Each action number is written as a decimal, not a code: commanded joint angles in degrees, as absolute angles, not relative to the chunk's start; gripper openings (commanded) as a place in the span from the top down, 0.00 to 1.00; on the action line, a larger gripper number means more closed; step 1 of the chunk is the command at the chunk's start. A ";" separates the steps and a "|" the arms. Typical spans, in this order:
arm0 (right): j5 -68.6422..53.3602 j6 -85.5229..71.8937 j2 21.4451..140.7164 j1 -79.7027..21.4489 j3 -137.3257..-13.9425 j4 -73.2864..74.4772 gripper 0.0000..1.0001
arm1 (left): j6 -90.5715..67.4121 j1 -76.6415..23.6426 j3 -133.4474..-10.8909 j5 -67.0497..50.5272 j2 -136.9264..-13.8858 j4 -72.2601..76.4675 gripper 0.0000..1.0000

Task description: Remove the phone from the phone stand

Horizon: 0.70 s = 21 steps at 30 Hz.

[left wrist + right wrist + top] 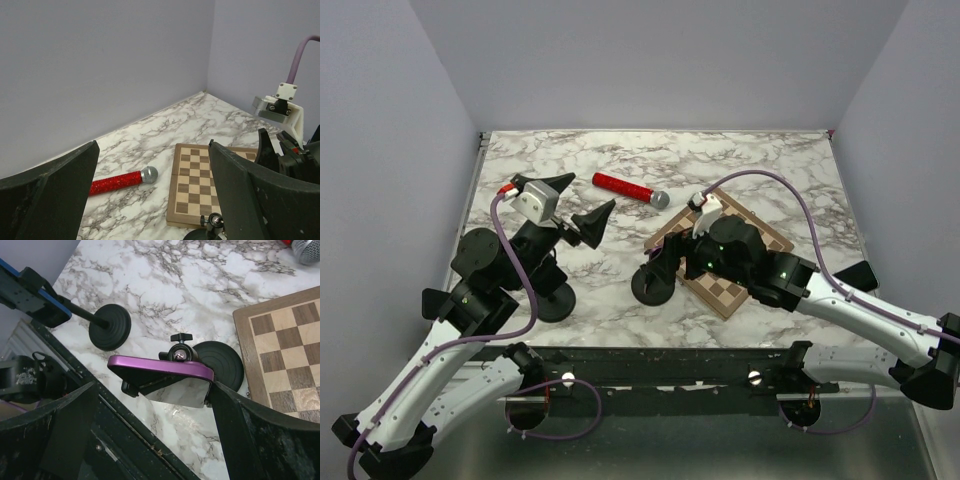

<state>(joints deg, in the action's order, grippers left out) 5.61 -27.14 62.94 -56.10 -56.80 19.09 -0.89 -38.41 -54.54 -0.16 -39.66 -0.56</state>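
Note:
A purple phone (160, 369) sits clamped on a black phone stand, with the ball head (179, 354) behind it and the round base (222, 362) on the marble. My right gripper (154, 390) is open and straddles the phone. Its right finger (250, 430) touches the phone's right end, and its left finger (55, 435) stands well clear of the left end. In the top view my right gripper (665, 262) hovers over the stand base (652, 288) and mostly hides the phone. My left gripper (582, 205) is open and empty, raised left of the stand.
A wooden chessboard (740, 262) lies right of the stand. A red microphone (628, 189) lies behind it. A second black stand base (110, 327) with a rod and clamp stands to the left, below my left arm. The table's dark front rail (130, 440) runs close under the phone.

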 commanded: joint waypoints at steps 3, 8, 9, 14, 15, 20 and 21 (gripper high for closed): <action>18.80 -29.82 63.35 -59.21 -56.16 18.31 0.00 | -0.44 -39.41 -55.36 1.44 -40.65 -1.11 0.01; 25.55 -31.73 65.99 -61.64 -57.63 19.69 0.00 | -0.79 -40.55 -56.59 3.17 -42.50 -2.62 0.01; 26.84 -32.38 66.38 -62.01 -57.81 19.76 0.00 | -0.79 -40.73 -56.76 3.57 -42.77 -2.80 0.01; 28.35 -34.04 68.36 -62.74 -58.38 19.50 0.11 | -1.94 -41.39 -57.97 6.44 -44.48 -4.59 0.01; 28.43 -34.25 68.79 -62.76 -58.45 19.63 0.11 | -2.21 -41.51 -58.60 6.91 -44.88 -5.35 0.01; 30.40 -34.58 69.65 -62.88 -57.98 19.47 0.15 | -3.07 -42.33 -60.18 8.51 -45.72 -8.02 0.01; 30.85 -34.74 69.73 -62.91 -58.01 19.59 0.18 | -3.10 -42.67 -60.03 9.05 -45.44 -7.81 0.01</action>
<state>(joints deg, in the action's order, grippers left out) 26.11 -33.36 68.45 -62.63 -57.25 18.87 -1.89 -41.52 -58.06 5.52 -45.87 -5.78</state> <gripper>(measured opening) 0.860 0.987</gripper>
